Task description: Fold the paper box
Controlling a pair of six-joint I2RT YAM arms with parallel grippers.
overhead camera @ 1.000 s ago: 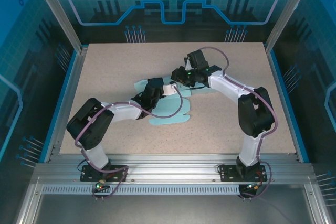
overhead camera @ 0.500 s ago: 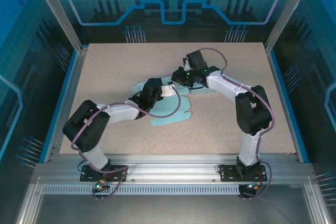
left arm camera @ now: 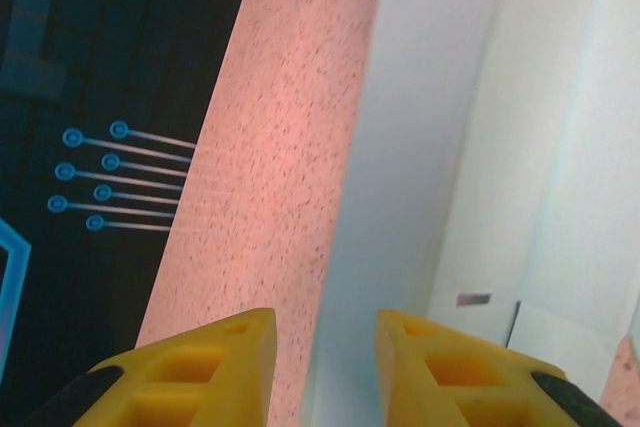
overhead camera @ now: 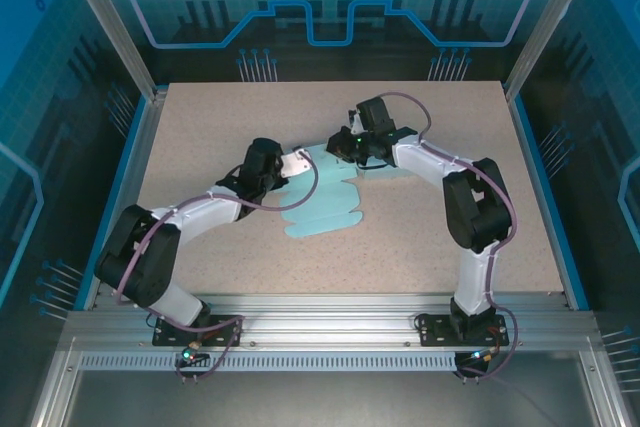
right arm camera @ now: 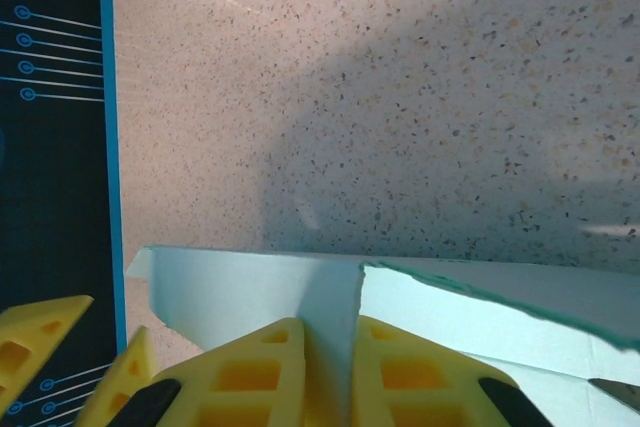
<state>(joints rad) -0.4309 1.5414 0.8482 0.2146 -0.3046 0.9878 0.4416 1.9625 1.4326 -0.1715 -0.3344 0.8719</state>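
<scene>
Paper box (overhead camera: 325, 209) lies mostly flat, pale teal, at the middle of the counter (overhead camera: 200, 117) between both arms. Right hand (right arm camera: 328, 337) is pinched tight on a raised flap at the far edge, fingers nearly meeting. Left hand (left arm camera: 325, 332) at the sheet's left side: fingers apart, panel edge running between them, nothing gripped

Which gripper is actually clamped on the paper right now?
The right gripper, closed tight on an edge of the paper box; the left gripper is open, with a clear gap.
</scene>
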